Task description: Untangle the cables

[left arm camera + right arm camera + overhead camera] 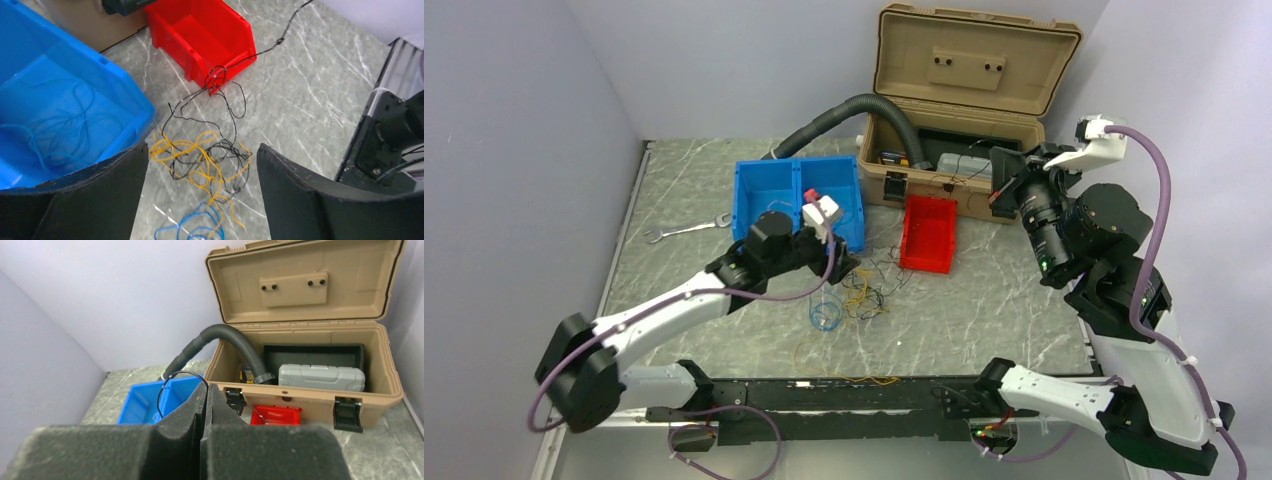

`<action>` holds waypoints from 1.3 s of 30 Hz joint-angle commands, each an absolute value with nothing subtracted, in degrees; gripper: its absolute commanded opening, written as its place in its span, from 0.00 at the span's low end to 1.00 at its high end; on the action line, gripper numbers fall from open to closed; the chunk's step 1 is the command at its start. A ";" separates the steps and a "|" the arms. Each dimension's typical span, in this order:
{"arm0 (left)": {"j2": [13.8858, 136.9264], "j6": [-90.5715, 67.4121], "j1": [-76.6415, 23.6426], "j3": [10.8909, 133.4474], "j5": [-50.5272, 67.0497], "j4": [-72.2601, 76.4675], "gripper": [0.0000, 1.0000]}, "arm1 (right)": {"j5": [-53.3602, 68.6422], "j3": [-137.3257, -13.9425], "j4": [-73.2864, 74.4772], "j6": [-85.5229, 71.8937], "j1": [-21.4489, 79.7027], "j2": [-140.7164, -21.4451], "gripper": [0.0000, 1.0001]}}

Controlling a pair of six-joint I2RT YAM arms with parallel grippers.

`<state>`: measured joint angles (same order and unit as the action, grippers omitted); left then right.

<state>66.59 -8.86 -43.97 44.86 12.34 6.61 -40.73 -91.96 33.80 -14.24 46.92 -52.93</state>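
**Left Jaws Wide Over the Tangle, Right Jaws Closed on a Black Cable**

Far to the left of the red bin (929, 235), a wrench (686, 229) is shown by the top camera alone, lying near the left edge of the table (1004, 300). Just left of the red bin stands the blue bin (796, 195), divided in two. A loose blue cable (55, 130) inside it is made plain only by the left wrist view, and which compartment holds it cannot be told.

The left gripper (844, 264) is held in front of the blue bin and left of the red bin. Its jaws are spread wide, the fingers (90, 200) set well apart above the cables (200, 165). These lie heaped on the table just left of and in front of the red bin, with yellow, black and blue strands crossed over one another. One black cable (277, 42) is led from the heap past the red bin's near corner and away to the right.

The red bin's bare floor is seen in the left wrist view. Bare table top is left in front of the red bin and to its right, as far as the near rail and the right edge.

Behind the red bin stands the toolbox (300, 405), its lid raised. A grey case (320, 376), a black tray (310, 352) and the end of the hose (240, 347) are shown inside it by the right wrist view.

The right gripper (998, 192) is held above and to the right of the red bin. It is closed, with a loop of the black cable pinched between its pads (175, 425).
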 commanded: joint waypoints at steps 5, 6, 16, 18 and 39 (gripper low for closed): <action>83.94 -4.36 -44.34 56.18 15.30 10.24 0.79 | -37.59 -96.78 31.35 -11.05 46.94 -54.47 0.00; 85.75 -4.19 -44.30 56.99 15.19 10.46 0.79 | -37.33 -96.69 31.23 -11.06 46.94 -54.41 0.00; 98.37 -4.09 -44.47 65.42 18.23 9.58 0.71 | -35.50 -97.13 30.88 -10.54 46.95 -54.68 0.00; 96.92 -5.20 -44.42 63.23 17.96 12.16 0.73 | -33.43 -96.87 31.46 -10.90 46.98 -54.89 0.00; 92.10 -7.44 -44.46 64.28 20.66 9.82 0.00 | -21.14 -92.18 28.58 -15.09 46.93 -52.00 0.00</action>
<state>95.24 -8.36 -44.21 61.41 20.91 13.61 -21.06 -91.42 32.27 -14.79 46.92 -54.85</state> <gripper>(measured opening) 0.019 0.007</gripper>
